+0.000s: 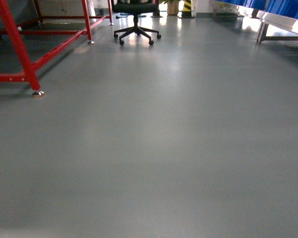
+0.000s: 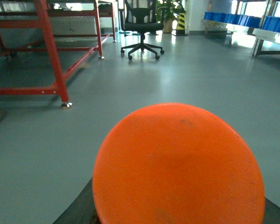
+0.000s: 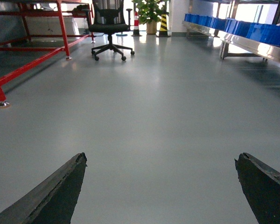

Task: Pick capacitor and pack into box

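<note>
Capacitor (image 2: 178, 165) fills left wrist view, flat orange top facing cam, pinched in left gripper (image 2: 177, 214) w/ dark fingers (image 2: 77, 212) at its sides, red frame (image 2: 51, 56) beyond-left of it; right gripper (image 3: 161, 186) spread wide over grey floor (image 1: 164, 148).

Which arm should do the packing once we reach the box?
Left. Its wrist view is filled by the orange capacitor, apparently held in the left hand. The right hand is open and empty. No box shows within reach yet.
</note>
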### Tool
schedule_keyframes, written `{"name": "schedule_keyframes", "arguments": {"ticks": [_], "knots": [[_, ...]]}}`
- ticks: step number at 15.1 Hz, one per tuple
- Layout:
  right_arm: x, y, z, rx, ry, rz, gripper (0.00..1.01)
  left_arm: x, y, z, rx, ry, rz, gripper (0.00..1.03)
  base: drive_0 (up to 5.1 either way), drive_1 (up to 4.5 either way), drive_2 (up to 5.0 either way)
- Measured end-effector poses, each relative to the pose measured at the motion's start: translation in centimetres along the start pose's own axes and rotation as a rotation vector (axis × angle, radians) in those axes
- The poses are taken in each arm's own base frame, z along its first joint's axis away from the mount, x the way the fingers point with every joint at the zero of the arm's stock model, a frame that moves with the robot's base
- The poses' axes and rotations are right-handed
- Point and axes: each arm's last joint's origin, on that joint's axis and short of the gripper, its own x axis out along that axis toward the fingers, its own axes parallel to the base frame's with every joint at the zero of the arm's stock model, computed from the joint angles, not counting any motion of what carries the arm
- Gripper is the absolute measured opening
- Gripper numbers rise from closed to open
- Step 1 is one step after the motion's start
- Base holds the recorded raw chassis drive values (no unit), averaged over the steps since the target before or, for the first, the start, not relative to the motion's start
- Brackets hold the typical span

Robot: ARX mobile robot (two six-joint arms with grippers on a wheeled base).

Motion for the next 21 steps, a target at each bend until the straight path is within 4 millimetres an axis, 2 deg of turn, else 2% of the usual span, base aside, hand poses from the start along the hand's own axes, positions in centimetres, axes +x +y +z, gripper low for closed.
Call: {"name": "schedule_keyframes", "arguments": {"ticks": [21], "knots": [[0.00,0.00,0.00,0.000,0.000,0.000,0.98,0.00,0.00,0.01,0.000,-0.001,0.000,0.44,-5.0,2.37,2.4]]}}
